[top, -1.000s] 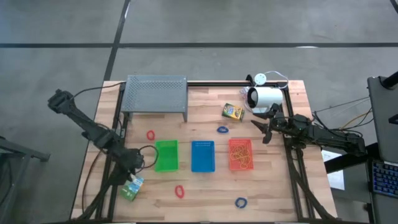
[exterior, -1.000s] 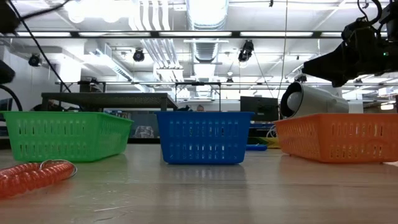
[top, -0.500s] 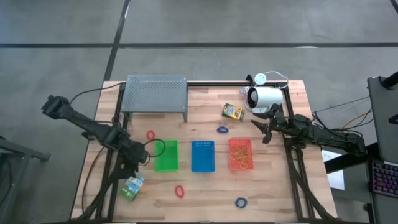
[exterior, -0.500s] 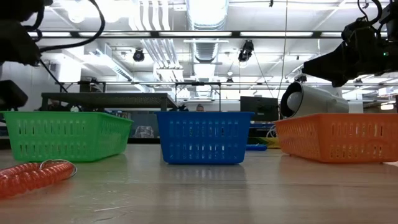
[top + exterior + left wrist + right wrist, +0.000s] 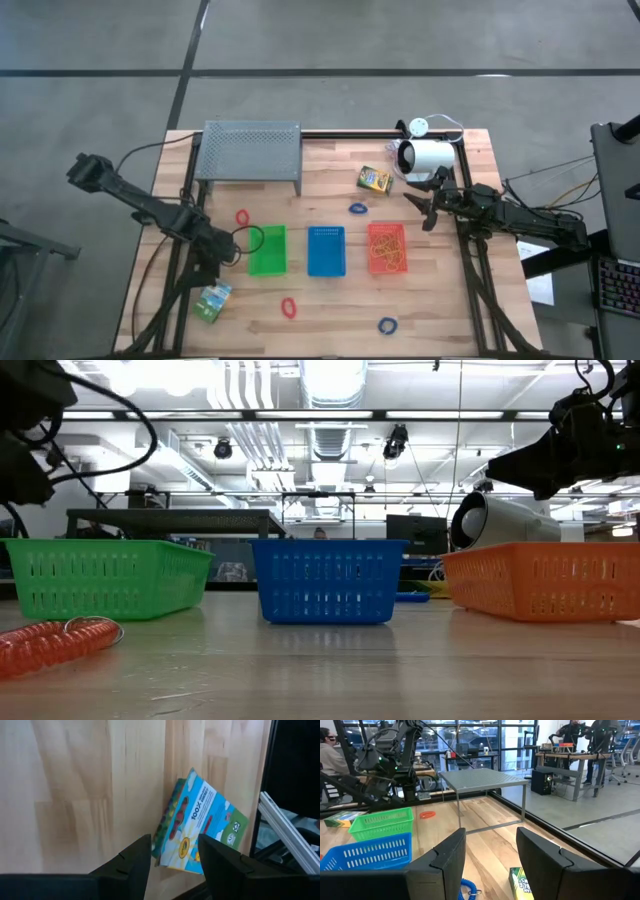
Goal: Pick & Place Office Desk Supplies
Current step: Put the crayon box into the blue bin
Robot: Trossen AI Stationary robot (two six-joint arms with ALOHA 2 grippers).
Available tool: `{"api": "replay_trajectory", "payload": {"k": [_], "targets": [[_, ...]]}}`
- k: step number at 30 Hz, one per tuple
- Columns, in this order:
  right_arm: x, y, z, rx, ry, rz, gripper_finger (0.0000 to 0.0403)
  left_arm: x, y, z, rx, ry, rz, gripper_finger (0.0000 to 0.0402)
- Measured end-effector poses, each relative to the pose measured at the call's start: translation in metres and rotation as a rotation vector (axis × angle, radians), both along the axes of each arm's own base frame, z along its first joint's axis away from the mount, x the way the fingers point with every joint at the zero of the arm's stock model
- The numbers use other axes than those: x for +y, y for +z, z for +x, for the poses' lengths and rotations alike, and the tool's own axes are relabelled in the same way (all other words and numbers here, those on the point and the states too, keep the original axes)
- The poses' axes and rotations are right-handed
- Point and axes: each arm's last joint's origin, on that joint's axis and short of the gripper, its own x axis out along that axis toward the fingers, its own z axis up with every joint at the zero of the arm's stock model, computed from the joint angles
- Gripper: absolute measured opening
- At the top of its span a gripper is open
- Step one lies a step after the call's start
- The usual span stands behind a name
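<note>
Crayon box flat on table, just beyond open left claw.

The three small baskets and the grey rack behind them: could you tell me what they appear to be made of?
The green basket, blue basket and orange basket look like moulded plastic: saturated colour, even slotted walls, a soft sheen. The grey rack appears to be perforated sheet metal on thin legs, with a matte finish; its fine hole pattern suggests this.
</note>
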Motion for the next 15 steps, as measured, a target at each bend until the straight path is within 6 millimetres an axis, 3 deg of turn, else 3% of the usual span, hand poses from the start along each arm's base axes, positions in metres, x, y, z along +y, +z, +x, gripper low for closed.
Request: {"api": "replay_trajectory", "payload": {"k": [15], "targets": [[0.0000,0.0000,0.0000,0.001,0.000,-0.002,0.0173,-0.0019,-0.0071,0.0016,0.007,0.036,-0.065,0.0168]]}}
